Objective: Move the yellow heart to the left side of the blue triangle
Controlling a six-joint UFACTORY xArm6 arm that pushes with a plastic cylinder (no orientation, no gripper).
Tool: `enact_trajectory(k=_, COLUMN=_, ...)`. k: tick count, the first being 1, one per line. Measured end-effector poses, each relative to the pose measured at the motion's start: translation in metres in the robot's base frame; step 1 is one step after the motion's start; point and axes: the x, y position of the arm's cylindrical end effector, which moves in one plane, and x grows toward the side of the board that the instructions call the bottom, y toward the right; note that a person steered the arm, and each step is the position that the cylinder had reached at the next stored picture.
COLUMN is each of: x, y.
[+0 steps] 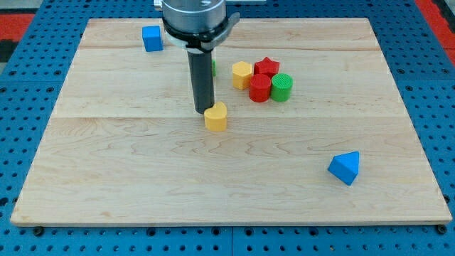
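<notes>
The yellow heart [216, 116] lies near the middle of the wooden board [128, 163]. My tip [203, 112] stands right against the heart's upper left side, touching or nearly touching it. The blue triangle [345, 167] lies at the lower right of the view, far from the heart and the tip.
A blue cube [152, 38] sits at the top left. A cluster sits right of the rod: a yellow hexagon [242, 74], a red star [266, 67], a red cylinder [260, 88] and a green cylinder [281, 87]. A green block [213, 67] is mostly hidden behind the rod.
</notes>
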Motion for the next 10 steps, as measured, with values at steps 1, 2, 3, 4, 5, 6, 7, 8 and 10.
enact_trajectory(k=1, x=0.031, y=0.046)
enact_trajectory(k=2, x=0.067, y=0.090)
enact_trajectory(k=3, x=0.092, y=0.098)
enact_trajectory(k=4, x=0.107, y=0.065)
enact_trajectory(k=5, x=0.132, y=0.083)
enact_trajectory(k=6, x=0.132, y=0.117)
enact_trajectory(k=7, x=0.132, y=0.138)
enact_trajectory(k=8, x=0.122, y=0.137)
enact_trajectory(k=10, x=0.111, y=-0.037)
